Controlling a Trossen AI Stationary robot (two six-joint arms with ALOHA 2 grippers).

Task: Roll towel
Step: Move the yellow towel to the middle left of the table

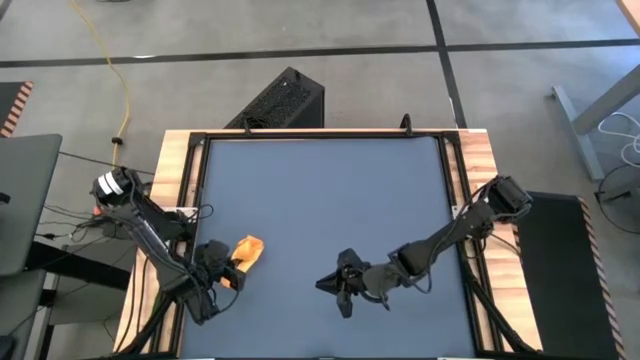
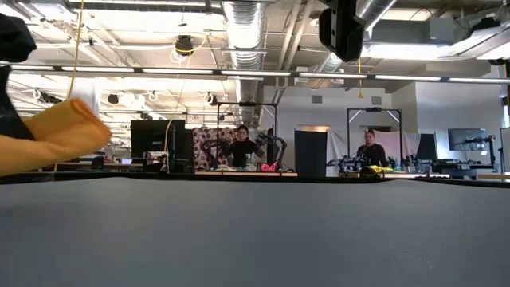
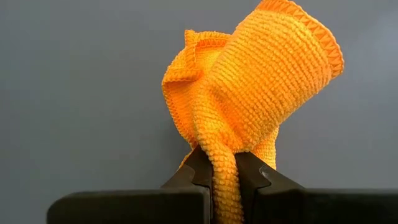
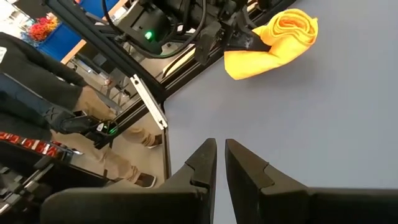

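The left gripper (image 1: 228, 272) sits low at the left edge of the dark blue-grey table mat (image 1: 320, 200), its two dark fingers (image 3: 193, 171) pinched tight on a fold of the bright yellow-orange knitted towel (image 3: 249, 93), which is bunched into a loose roll just inside that edge. The right gripper (image 4: 220, 163) hovers near the mat's front middle, well apart from the towel, its fingers nearly closed and holding nothing. Beyond the mat's front edge stands a person in tan trousers (image 4: 118, 158).

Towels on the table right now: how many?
1. The towel is bunched near the table's left edge, pinched in the left gripper. The right gripper holds nothing.
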